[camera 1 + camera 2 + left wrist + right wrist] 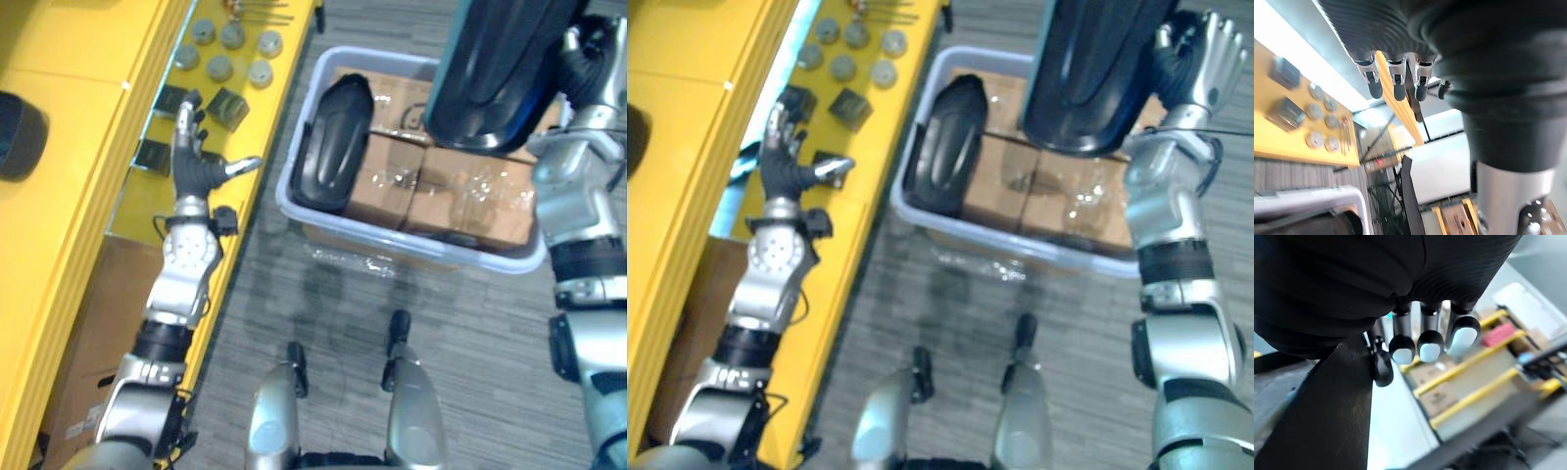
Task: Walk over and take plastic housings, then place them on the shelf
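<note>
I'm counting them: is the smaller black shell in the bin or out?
In: the black shell leans inside the bin wall, beside cardboard boxes.

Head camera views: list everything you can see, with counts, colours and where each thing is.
shelf: one, yellow, on the robot's left
round discs: six, grey, on the shelf's lower level
small blocks: at least three, dark, beside the discs
bin: one, pale grey, on the floor
cardboard boxes: several, brown, inside the bin
housing in bin: one, black, at the bin's left end
raised housing: one, black, held above the bin
left hand: open, over the shelf
right hand: gripping the raised housing's edge
</note>
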